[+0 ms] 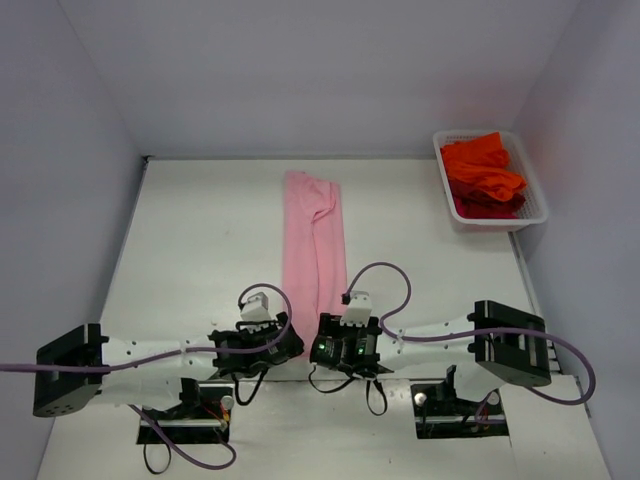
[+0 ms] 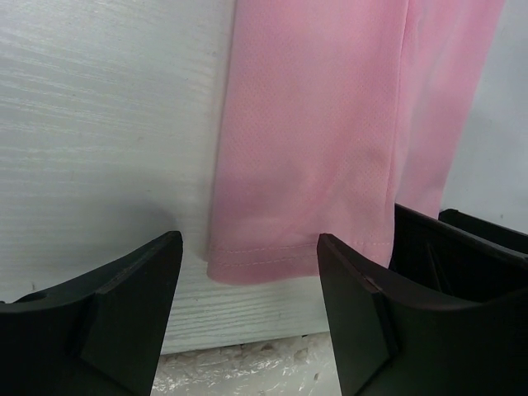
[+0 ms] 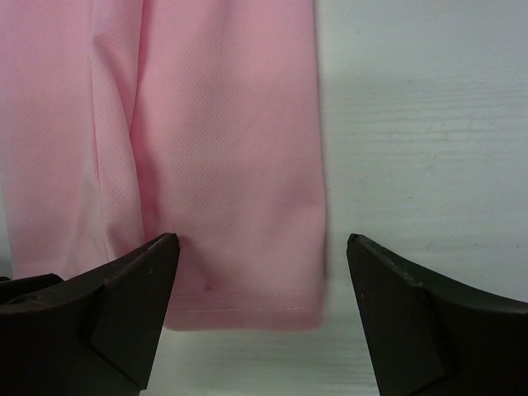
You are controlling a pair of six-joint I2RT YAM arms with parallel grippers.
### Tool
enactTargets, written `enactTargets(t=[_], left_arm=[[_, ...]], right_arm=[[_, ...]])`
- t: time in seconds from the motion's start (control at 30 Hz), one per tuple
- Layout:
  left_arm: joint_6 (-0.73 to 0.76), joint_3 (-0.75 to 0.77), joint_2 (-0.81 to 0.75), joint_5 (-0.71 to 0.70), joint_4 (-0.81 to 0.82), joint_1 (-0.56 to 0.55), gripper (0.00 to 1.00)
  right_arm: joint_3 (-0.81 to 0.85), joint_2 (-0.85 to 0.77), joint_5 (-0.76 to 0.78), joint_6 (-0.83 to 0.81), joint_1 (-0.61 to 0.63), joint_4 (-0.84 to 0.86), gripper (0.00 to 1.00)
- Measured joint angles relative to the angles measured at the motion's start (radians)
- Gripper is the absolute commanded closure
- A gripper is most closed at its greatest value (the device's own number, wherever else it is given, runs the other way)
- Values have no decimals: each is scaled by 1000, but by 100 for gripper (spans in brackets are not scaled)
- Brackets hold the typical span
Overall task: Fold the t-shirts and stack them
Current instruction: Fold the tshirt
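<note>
Toward the near edge of the table (image 1: 200, 230), the soft, limp pink t-shirt (image 1: 313, 245) lies flat; the left gripper (image 2: 247, 247) and right gripper (image 3: 262, 243), jaws spread, straddle its hem corners, the recommended pinch points.

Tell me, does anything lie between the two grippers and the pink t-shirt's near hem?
Nothing visible does. The left gripper and right gripper hang with open jaws directly over the near hem of the pink t-shirt, unobstructed.

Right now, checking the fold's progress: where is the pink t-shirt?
Top view: the pink t-shirt lies as a long strip mid-table, left of the white basket, its near hem at the left gripper and right gripper.
</note>
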Motion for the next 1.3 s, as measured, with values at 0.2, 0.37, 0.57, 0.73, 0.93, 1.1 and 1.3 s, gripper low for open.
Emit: enactTargets(t=[0.2,0.37,0.57,0.73,0.93,1.1,1.3], left_arm=[[-25,-40,-49,-2,15,0,39],[-32,-53,-47,-2,53,0,40],[-43,-58,-12,-2,134,-5,41],[-51,-60,2,-2,165,-11,44],[-62,-80,-12,-3,183,-11,47],[-80,-102,-34,-3,192,-11,52],[-88,-109,-37,-2,187,-11,59]], right_arm=[[0,-1,-4,0,0,0,21],[0,-1,-5,0,0,0,21],[1,-1,-7,0,0,0,21],[1,-1,-7,4,0,0,23],[1,-1,-10,8,1,0,28],[1,-1,-14,13,1,0,39],[1,0,-18,23,2,1,55]])
